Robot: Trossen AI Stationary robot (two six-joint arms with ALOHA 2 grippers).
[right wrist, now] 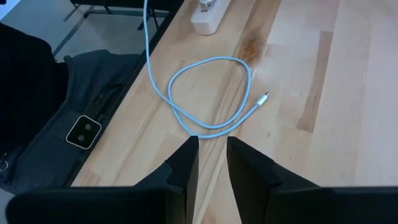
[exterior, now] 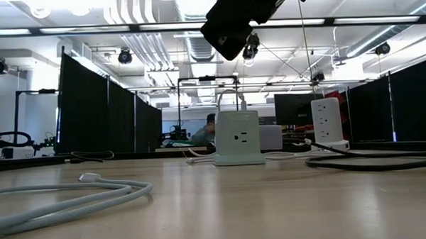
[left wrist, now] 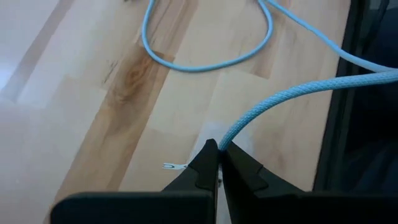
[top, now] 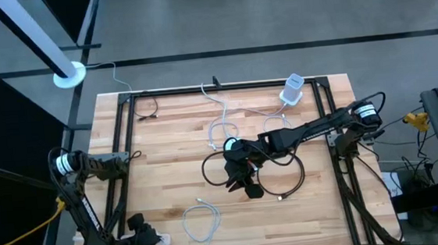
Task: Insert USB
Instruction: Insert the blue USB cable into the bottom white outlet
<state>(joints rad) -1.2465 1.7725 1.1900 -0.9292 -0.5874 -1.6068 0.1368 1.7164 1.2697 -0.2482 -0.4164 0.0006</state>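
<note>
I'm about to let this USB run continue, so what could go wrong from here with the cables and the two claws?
1. The left claw is shut on the light blue cable near the table's front left; a pull could drag its loop or plug off line.
2. The right claw hangs mid-table, slightly open and empty, above a black cable loop; coming down, it may snag that.
3. The white power tower stands unheld at the far edge; pushing a plug in might tip or slide it.

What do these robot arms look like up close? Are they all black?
Mostly. Both arms are slim, dark, jointed tubes with black cables along them. The right arm has a white-and-black band near its base; the left arm has a similar white band. Each hand, like the right hand, ends in two dark, wedge-shaped fingers.
</note>
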